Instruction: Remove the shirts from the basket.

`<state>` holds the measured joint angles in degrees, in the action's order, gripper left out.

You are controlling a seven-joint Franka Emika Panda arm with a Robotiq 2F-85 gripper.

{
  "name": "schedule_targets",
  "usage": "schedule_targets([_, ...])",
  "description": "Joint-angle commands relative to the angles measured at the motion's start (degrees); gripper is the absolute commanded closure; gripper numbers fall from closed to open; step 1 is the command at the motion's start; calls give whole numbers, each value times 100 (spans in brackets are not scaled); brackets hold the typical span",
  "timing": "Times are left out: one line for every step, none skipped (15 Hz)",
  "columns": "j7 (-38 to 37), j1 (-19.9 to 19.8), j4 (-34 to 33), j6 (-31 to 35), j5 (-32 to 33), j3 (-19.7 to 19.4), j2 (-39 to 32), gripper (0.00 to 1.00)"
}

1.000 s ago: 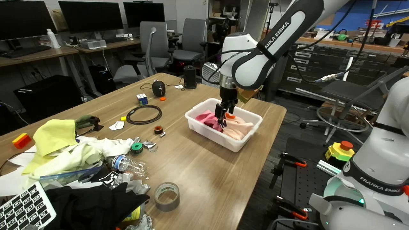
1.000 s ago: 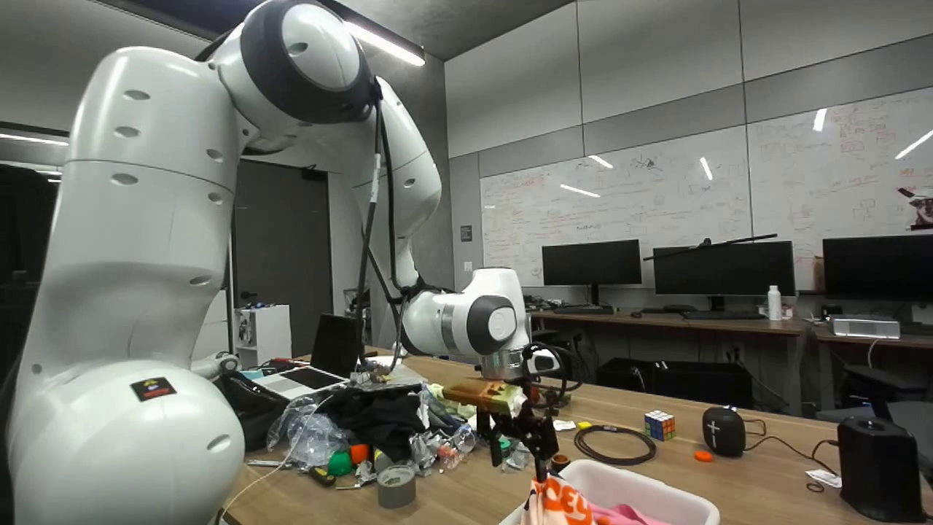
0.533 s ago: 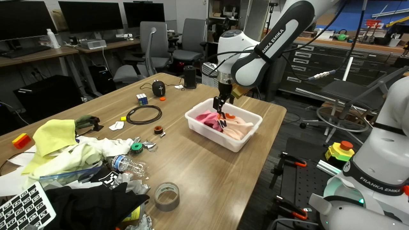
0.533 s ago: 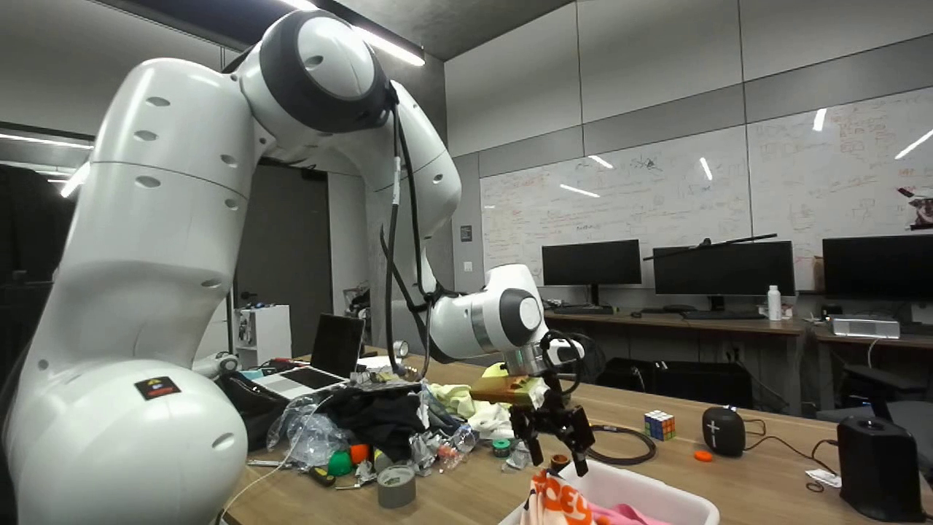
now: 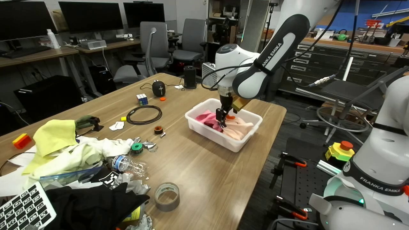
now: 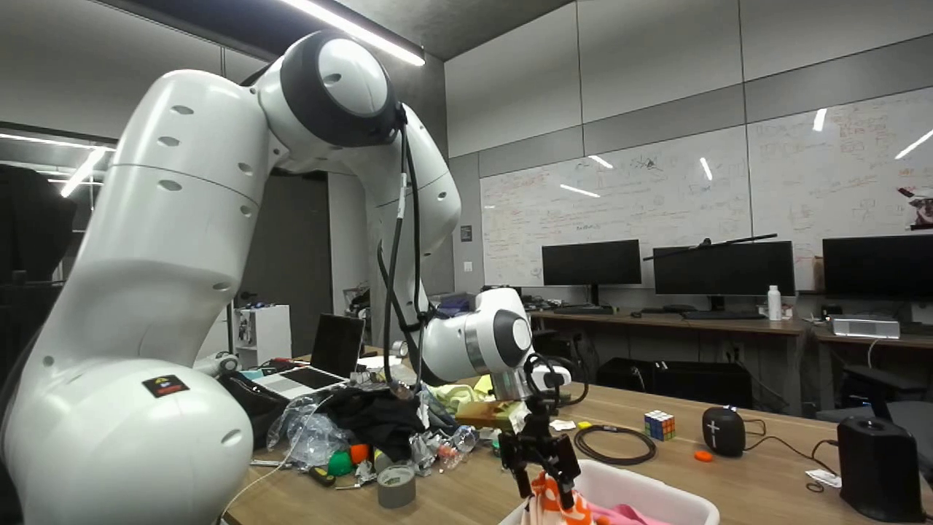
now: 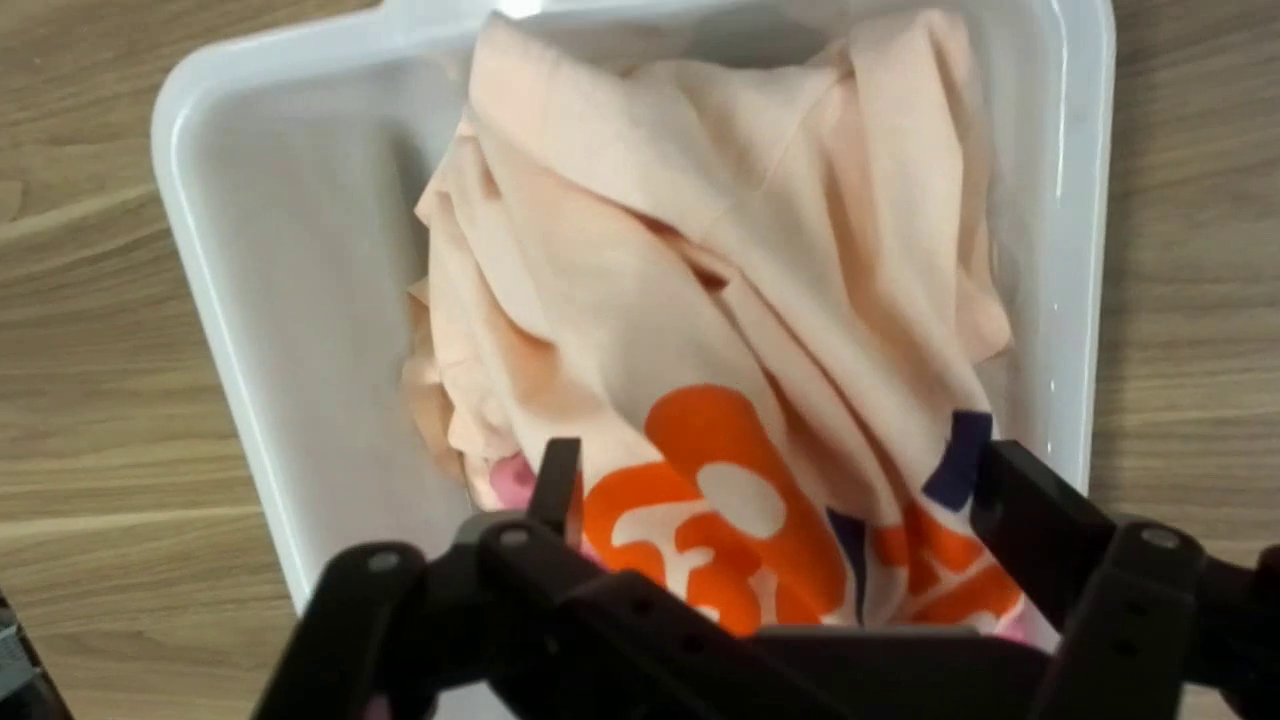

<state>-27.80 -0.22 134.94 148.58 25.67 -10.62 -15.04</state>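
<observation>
Wrist view shows the peach shirt point(image 7: 640, 270) rumpled inside the white basket point(image 7: 280, 260); the gripper point(image 7: 778, 465) straddles part of this shirt with fingers spread wide, though whether they touch the cloth I cannot tell; the pink shirt point(image 5: 204, 117) lies beside it, also inside; the basket rests on the wooden table point(image 5: 198, 175), well apart from the tape roll point(image 5: 168, 205).

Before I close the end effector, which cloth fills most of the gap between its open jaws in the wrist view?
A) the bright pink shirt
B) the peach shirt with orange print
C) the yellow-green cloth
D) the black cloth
B: the peach shirt shows its orange print between the open jaws of the end effector.
</observation>
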Motion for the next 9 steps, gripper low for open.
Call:
schedule_targets([-194,175,39,-16,77,-138,-195,0])
schedule_targets([-143,177,51,-18,23,-136,-230,0])
schedule_targets([-92,178,49,-27,-18,-137,-261,0])
schedule_targets([-89,191,37,-38,-29,-148,-289,0])
schedule_targets([-60,191,26,-49,-53,-147,-308,0])
schedule_targets([-29,190,18,-68,-81,-139,-306,0])
schedule_targets([-23,192,12,-80,-86,-141,-299,0])
schedule_targets([3,187,5,-81,-105,-129,-290,0])
schedule_targets([18,186,-9,-88,-115,-124,-284,0])
